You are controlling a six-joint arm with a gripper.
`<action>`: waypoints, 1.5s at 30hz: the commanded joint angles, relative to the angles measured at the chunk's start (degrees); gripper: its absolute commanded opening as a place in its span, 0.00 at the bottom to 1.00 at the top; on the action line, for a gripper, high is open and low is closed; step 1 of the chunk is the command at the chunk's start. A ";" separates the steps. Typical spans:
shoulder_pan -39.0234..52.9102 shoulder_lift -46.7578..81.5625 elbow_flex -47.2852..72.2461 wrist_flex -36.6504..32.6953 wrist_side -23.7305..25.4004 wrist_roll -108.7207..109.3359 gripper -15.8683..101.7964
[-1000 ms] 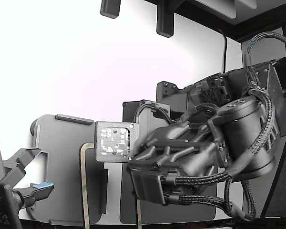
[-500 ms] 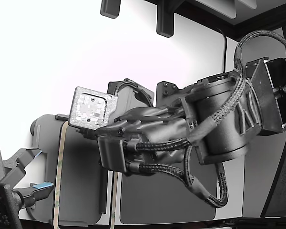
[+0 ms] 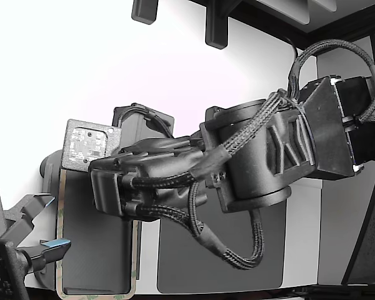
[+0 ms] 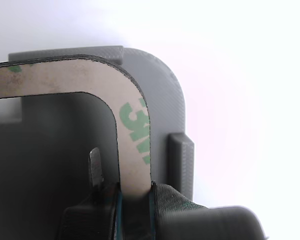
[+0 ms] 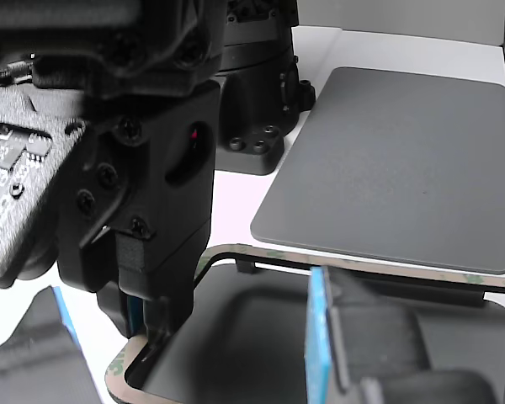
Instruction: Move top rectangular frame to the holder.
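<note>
The top rectangular frame [image 3: 60, 240], a thin tan-green rim, lies over the light grey holder [image 3: 90, 250] at the exterior view's lower left. My gripper [image 4: 134, 195] is shut on the frame's rim [image 4: 132, 125] near a rounded corner. That corner sits just inside the holder's corner [image 4: 167, 95], beside a raised tab [image 4: 182, 160]. In the other view my gripper [image 5: 154, 324] pinches the frame [image 5: 362, 271] above the holder's recess [image 5: 252, 337]. I cannot tell whether the frame touches the holder. In the exterior view the wrist hides the fingers.
The plain dark grey mat [image 3: 237, 272] lies to the exterior view's right of the holder and also shows in the other view [image 5: 404, 160]. A second gripper with blue pads [image 3: 47, 247] stands open at the exterior view's lower left, close to the holder's edge.
My arm has swung to the exterior view's left with the frame in the gripper. The frame has gone from straddling the holder and mat to ringing the holder.
</note>
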 commanded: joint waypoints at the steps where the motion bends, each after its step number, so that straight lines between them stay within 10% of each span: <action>1: -0.97 1.05 -1.49 -0.35 0.70 -0.44 0.04; 45: -2.02 2.90 5.98 -3.87 0.35 0.53 0.04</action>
